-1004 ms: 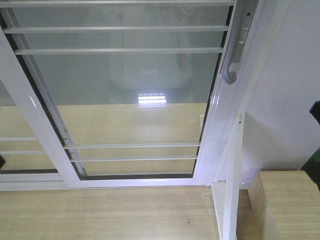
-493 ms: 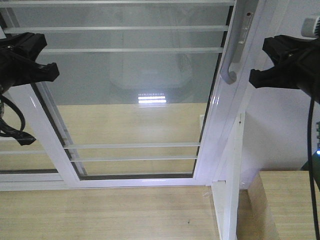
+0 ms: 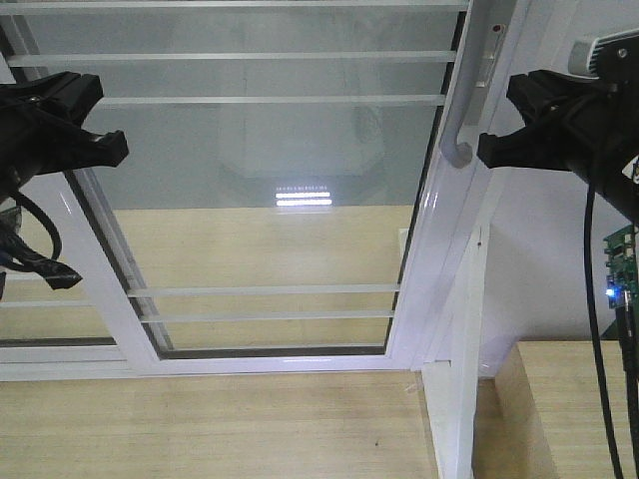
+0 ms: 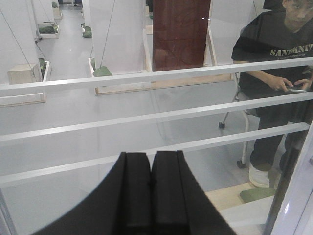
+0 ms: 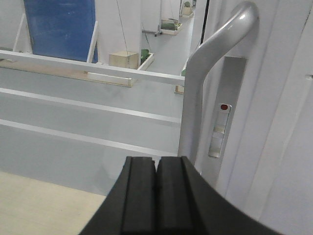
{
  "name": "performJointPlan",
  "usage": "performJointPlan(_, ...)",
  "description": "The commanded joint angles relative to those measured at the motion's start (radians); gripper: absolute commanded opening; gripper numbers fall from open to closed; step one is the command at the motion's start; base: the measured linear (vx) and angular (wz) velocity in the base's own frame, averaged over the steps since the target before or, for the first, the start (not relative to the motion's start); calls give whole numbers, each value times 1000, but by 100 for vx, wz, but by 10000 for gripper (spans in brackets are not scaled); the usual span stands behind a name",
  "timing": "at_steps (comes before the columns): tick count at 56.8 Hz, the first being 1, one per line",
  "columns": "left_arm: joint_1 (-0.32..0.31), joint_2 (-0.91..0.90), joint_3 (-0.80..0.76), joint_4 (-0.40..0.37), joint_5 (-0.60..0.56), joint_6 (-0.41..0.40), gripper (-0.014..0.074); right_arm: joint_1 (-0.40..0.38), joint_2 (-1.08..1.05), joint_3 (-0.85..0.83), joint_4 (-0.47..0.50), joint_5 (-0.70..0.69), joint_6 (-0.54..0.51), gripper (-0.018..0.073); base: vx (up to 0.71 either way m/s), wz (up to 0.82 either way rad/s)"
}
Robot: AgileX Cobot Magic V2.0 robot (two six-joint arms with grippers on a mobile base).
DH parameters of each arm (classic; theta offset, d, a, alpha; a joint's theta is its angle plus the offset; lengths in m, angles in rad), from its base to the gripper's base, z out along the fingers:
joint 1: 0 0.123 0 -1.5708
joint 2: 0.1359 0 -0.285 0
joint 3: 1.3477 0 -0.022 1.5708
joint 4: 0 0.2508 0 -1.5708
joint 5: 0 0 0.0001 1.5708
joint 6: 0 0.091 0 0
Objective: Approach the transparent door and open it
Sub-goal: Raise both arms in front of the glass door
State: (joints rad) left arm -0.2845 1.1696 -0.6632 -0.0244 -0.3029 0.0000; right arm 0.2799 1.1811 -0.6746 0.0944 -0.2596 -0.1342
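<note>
The transparent door (image 3: 270, 200) fills the front view: clear glass in a white frame with thin horizontal white bars. Its curved silver-grey handle (image 3: 457, 120) is on the right stile and also shows close in the right wrist view (image 5: 195, 98). My right gripper (image 3: 489, 150) is shut and empty, just right of the handle's lower end, apart from it; in its wrist view (image 5: 156, 159) the handle stands right behind its tips. My left gripper (image 3: 115, 150) is shut and empty before the door's left stile; in its wrist view (image 4: 151, 154) it faces the glass bars.
A similar white-framed glass panel (image 3: 40, 309) without a handle overlaps at the left. A white wall (image 3: 569, 269) and a light wooden cabinet (image 3: 559, 409) are at the right. Wooden floor (image 3: 200, 429) lies below. A seated person (image 4: 274, 73) is behind the glass.
Both arms have reached into the front view from out of frame. The right gripper has moved left toward the handle; the left gripper has shifted slightly right.
</note>
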Motion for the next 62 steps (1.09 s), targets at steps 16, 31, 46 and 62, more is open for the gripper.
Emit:
performJointPlan(16,-5,-17,-35,0,-87,0,471,-3,-10,-38,0,-91,-46,596,0,0)
performJointPlan(31,-5,63,-35,-93,-182,51,568,-3,90,-38,49,-226,-70,664,0,0)
performJointPlan(46,-5,132,-35,-192,-265,151,566,-3,249,-38,155,-455,-91,608,0,0)
performJointPlan(62,-5,186,-35,-193,-334,222,566,-3,407,-140,140,-482,-91,587,0,0)
